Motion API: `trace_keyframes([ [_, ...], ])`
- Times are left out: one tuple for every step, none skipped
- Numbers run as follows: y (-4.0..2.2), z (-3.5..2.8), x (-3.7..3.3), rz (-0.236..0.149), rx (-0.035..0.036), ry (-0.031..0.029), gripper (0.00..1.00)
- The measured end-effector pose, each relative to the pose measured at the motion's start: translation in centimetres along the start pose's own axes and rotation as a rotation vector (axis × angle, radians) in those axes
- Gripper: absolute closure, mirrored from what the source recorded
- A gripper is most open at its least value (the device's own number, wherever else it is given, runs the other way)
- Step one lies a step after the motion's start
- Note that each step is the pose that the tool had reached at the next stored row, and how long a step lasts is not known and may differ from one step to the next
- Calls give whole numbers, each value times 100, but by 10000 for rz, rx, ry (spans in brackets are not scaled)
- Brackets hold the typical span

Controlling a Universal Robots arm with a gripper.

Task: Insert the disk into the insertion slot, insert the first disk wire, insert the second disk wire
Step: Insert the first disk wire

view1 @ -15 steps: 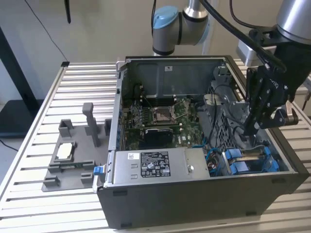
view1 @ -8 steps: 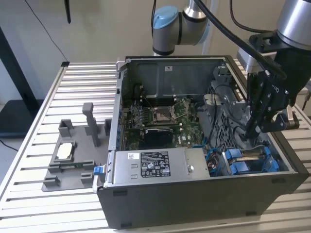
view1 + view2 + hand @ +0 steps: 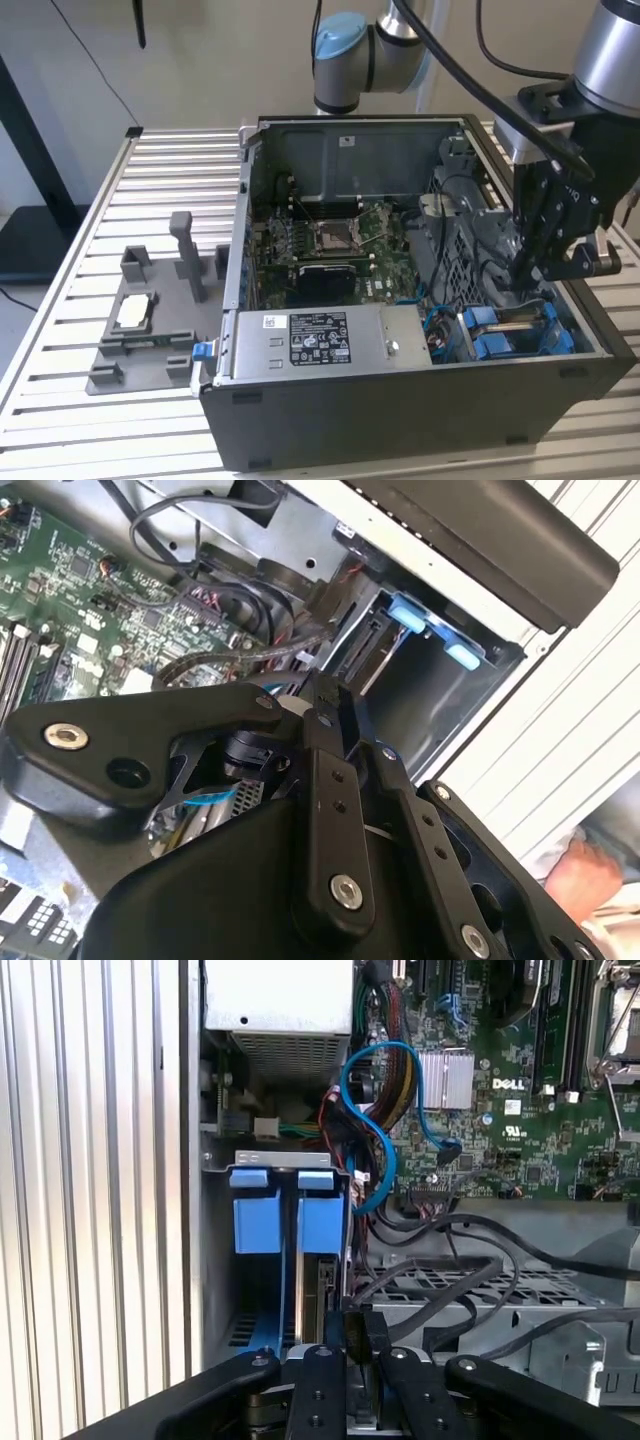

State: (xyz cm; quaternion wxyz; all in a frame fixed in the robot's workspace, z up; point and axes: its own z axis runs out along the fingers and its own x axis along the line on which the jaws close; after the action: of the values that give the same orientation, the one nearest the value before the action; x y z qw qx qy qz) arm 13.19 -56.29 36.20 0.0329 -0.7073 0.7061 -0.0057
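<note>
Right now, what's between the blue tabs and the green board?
A tangle of wires, one of them bright blue, lies between the blue tabs and the green board. The first wrist view shows it.

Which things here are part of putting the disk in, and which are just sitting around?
For the job: disk in blue frame, drive bay, blue wire, end effector.
Lying about: chip, grey stand, power supply, motherboard.
</note>
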Motion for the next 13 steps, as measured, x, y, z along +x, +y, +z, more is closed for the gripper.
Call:
trace_keyframes([
  [-10,9,2,-3,10,0,81],
  [-19,16,4,-4,15,1,81],
  [-29,24,7,-4,19,2,81],
  [-38,32,9,-4,22,1,81],
  [-47,39,10,-4,24,1,81],
  [-56,45,12,-4,24,0,81],
  [-62,49,12,-3,24,0,81],
  [-70,53,13,-4,25,0,81],
  [-77,58,14,-4,25,0,81],
  [-82,63,15,-4,25,-1,81],
  [-87,68,16,-4,25,-2,81],
  [-91,73,16,-4,25,-1,81],
  [-94,78,17,-4,25,0,81],
])
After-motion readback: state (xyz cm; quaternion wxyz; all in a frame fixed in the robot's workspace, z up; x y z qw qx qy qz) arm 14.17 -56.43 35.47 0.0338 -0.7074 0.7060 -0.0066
